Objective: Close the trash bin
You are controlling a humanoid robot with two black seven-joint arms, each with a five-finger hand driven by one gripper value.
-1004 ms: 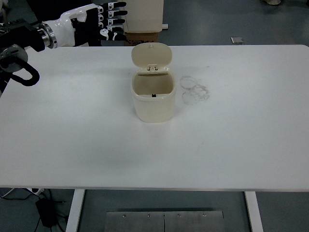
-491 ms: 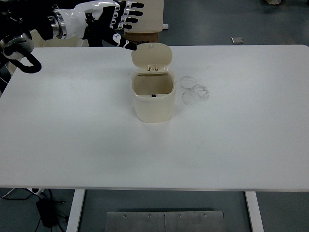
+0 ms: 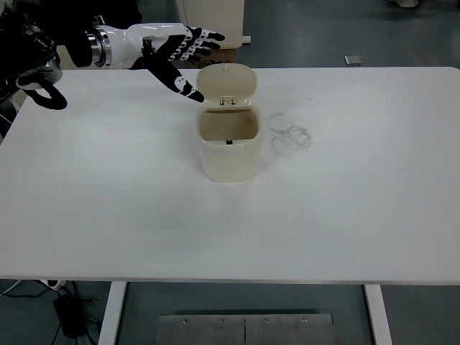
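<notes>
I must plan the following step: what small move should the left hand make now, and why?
Probably carry the left hand a little further right, behind the raised lid, then push it forward and down. The trash bin stands open, and the spread fingers are beside the lid's left edge.

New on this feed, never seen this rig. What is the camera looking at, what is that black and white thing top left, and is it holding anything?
One picture, from a camera high on the robot, looking down over a white table. The black and white thing is the robot's left hand, five fingers spread, holding nothing, just left of the raised lid. The cream trash bin stands open mid-table, lid tipped back. Faint ring marks lie on the table to its right. The right arm is out of view.
</notes>
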